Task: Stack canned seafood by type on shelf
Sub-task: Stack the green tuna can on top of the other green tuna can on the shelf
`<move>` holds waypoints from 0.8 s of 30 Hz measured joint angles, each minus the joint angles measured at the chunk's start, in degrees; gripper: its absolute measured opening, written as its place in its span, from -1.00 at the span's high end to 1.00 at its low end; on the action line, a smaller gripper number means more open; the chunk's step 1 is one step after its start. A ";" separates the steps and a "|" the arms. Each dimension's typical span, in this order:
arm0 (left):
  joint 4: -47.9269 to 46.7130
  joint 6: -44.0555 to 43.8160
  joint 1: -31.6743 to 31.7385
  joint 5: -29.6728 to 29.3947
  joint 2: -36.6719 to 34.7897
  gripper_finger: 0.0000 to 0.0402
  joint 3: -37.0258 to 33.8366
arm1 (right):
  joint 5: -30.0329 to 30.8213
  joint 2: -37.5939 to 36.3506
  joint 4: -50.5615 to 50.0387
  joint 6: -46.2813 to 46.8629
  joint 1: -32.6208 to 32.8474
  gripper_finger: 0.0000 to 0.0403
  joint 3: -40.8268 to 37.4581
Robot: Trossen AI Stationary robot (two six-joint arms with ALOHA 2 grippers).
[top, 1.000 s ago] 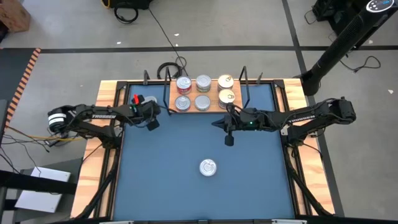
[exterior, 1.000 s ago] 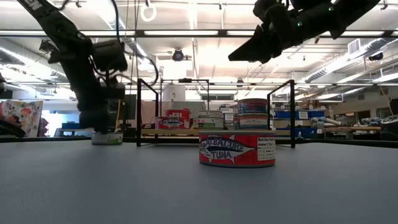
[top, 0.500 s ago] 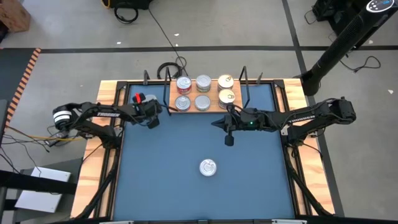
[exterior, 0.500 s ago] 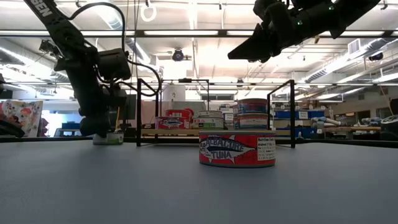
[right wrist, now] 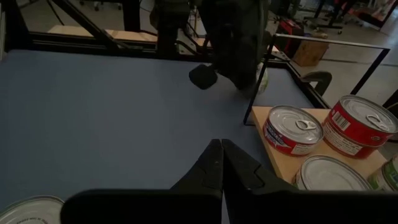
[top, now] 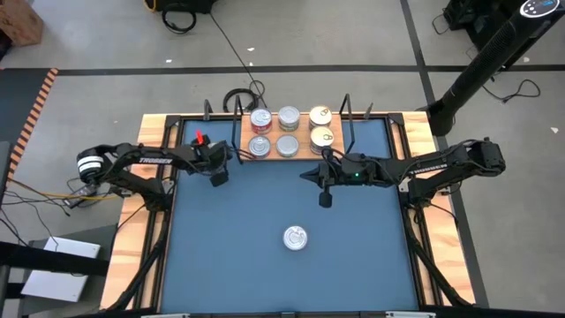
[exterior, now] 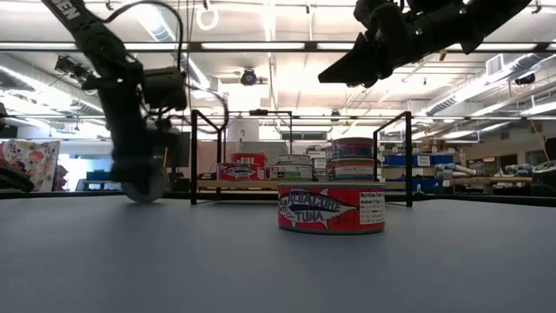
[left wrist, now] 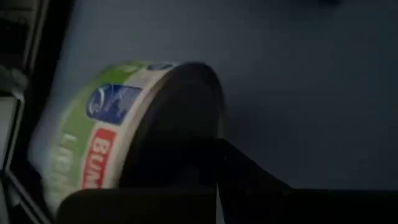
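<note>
My left gripper [top: 217, 168] is shut on nothing, beside a tin with a green and white label [left wrist: 93, 143], just off the left end of the shelf [top: 305, 132]. In the low view that tin [exterior: 144, 185] shows tilted. The shelf is a wooden board with black wire uprights; several tins stand on it in two rows, the gold-topped pair [top: 321, 126] at its right end. One red-sided tuna tin [top: 295, 238] [exterior: 331, 209] sits flat on the blue mat toward the near edge. My right gripper [right wrist: 222, 163] hangs shut above the mat, in front of the shelf's right part [top: 309, 175]. My left gripper is empty at the green-labelled tin, coming at it from above. Its own dark fingers [left wrist: 211, 174] lie over the tin's shaded flat face [left wrist: 180, 118] and hide the place of contact. The tin is tipped up on edge; whether its low edge is on the mat, I cannot tell.
A black frame and a wooden rim [top: 154, 132] run around the blue mat. The shelf's wire uprights [exterior: 193, 156] [exterior: 408, 156] stand at its two ends. A small red thing [top: 199, 139] sits by the left arm. Open mat lies between the lone tin and the shelf.
The green-labelled tin stood flat on the mat a second ago; now it is tipped up on edge beside my left gripper, which has turned and moved slightly down. My right arm has kept still.
</note>
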 joint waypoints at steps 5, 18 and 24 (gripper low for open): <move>-8.05 -6.82 -2.34 2.07 0.07 0.99 3.06 | -0.03 0.00 0.23 -0.31 0.20 0.96 0.00; -21.35 -17.72 -14.16 1.14 -1.15 0.99 12.37 | -0.17 0.02 0.22 -1.00 1.28 0.96 0.00; -25.14 -16.06 -13.44 0.40 -4.06 0.80 16.12 | -0.21 0.02 0.21 -0.55 1.41 0.96 0.00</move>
